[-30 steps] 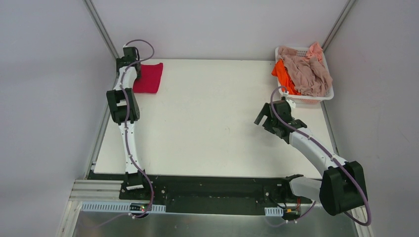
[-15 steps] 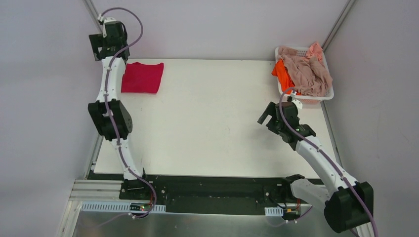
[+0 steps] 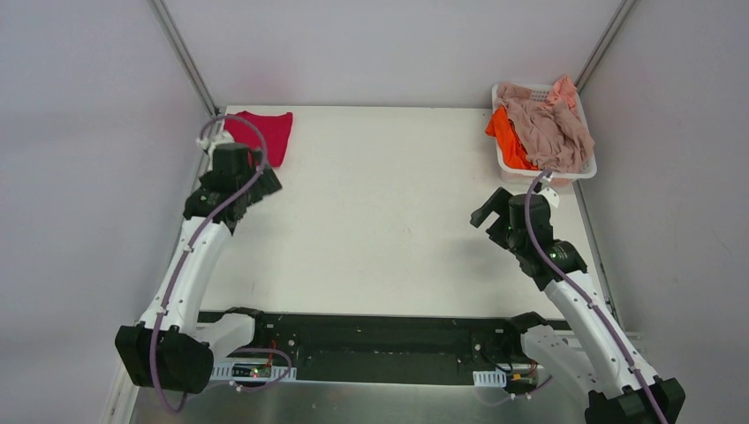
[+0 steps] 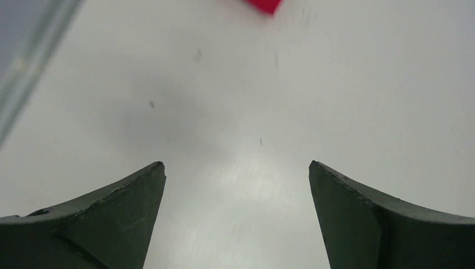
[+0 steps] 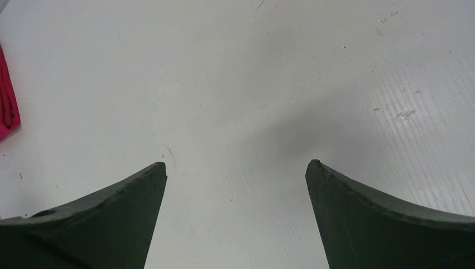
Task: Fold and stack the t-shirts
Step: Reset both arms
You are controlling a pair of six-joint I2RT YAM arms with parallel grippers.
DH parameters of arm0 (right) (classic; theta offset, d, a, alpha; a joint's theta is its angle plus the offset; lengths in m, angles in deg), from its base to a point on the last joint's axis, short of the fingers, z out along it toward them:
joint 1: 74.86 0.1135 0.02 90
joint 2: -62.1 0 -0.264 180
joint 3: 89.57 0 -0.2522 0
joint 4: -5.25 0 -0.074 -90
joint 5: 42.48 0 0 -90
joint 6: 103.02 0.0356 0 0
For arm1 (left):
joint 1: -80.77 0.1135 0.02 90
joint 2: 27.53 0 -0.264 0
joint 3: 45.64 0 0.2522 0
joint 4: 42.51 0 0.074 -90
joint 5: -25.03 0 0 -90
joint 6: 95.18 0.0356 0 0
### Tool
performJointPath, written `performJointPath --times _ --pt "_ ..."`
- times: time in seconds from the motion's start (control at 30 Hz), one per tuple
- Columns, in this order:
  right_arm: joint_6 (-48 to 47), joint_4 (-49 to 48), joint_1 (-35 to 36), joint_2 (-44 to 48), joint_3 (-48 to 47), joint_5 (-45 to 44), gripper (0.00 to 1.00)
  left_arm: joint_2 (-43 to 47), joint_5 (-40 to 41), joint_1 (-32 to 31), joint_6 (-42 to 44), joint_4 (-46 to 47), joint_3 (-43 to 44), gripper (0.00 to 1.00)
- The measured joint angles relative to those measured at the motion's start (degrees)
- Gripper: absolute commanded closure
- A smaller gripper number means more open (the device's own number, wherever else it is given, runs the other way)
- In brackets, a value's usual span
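Note:
A folded crimson red t-shirt [image 3: 269, 131] lies at the table's far left corner; a corner of it shows in the left wrist view [image 4: 263, 4] and its edge in the right wrist view [image 5: 7, 106]. A bright orange t-shirt [image 3: 506, 137] and crumpled pinkish-beige t-shirts [image 3: 552, 124] fill the white basket [image 3: 585, 171] at the far right. My left gripper [image 3: 263, 184] [image 4: 235, 168] is open and empty over bare table just in front of the red shirt. My right gripper [image 3: 482, 216] [image 5: 235, 165] is open and empty, in front of the basket.
The white table [image 3: 380, 203] has metal frame posts at its far corners, left [image 3: 181, 49] and right [image 3: 609, 40]. Grey walls close it in on three sides. A black rail [image 3: 371, 340] runs along the near edge by the arm bases.
My left arm has swung back from the far left corner and come up in front of the red shirt. My right arm has risen slightly. Both grippers stay open.

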Motion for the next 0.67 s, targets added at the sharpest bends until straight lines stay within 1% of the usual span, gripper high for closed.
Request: performJointPath --times 0.1,0.17,0.27,0.5,0.67 --pt "-0.02 0.96 0.00 0.92 0.35 -0.04 0.00 3.52 -2.75 -6.69 -6.12 -1.42 -11.43 0.01" --pt "-0.02 1.14 0.00 1.64 1.09 -0.09 0.00 5.22 -3.45 -10.10 -8.94 -1.97 -17.31 0.01" --pt "-0.02 1.25 0.00 2.67 2.93 -0.31 0.00 8.17 -3.80 -11.45 -12.33 -3.67 -23.37 0.01" --pt "0.09 0.61 -0.02 5.05 5.95 -1.57 0.00 14.34 -2.45 -11.45 -14.51 -3.61 -24.90 0.01" --pt "0.20 -1.16 -0.02 7.52 7.98 -2.84 0.00 16.44 -1.16 -11.45 -14.58 -3.48 -24.90 0.01"
